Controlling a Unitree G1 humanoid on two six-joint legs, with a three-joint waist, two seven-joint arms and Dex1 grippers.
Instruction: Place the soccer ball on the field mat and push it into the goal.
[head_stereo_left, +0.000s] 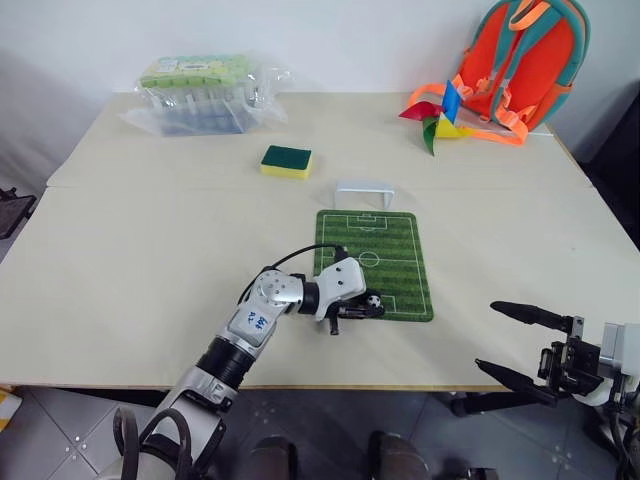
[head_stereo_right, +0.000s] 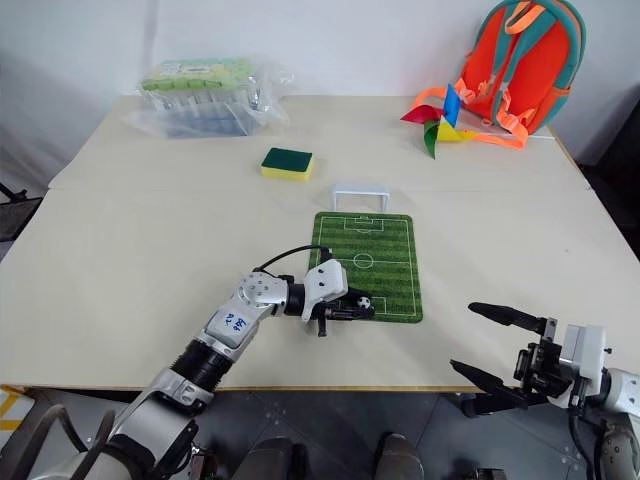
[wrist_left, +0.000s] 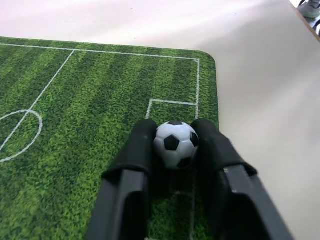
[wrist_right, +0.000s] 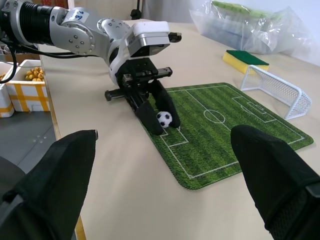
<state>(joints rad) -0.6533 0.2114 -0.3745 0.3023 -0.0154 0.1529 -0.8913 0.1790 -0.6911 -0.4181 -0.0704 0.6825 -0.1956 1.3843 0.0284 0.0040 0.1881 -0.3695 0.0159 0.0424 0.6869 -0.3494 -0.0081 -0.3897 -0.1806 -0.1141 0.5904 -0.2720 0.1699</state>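
The left pincer (head_stereo_left: 368, 306) reaches low over the near end of the green field mat (head_stereo_left: 395, 250), and the small soccer ball (head_stereo_left: 373, 300) sits right between its two black fingers (wrist_left: 134, 155). From the left wrist the ball is resting on the turf by the white penalty-box line, with both fingers close against its sides; whether they are pressing on it or just flanking it, I cannot tell. Beyond the pincer's reach, at the far end of the mat, stands the white goal (head_stereo_left: 364, 193), its frame on the bare tabletop (head_stereo_left: 150, 250) just off the mat's edge. Further away from the pincer lie a yellow-and-green sponge (head_stereo_left: 286, 161), a clear plastic bag (head_stereo_left: 202, 95), a coloured pinwheel (head_stereo_left: 435, 115) and an orange backpack (head_stereo_left: 525, 60). The right pincer (head_stereo_left: 515, 345) hangs off the near edge of the tabletop, well apart from the mat, its fingers spread wide with nothing between them.
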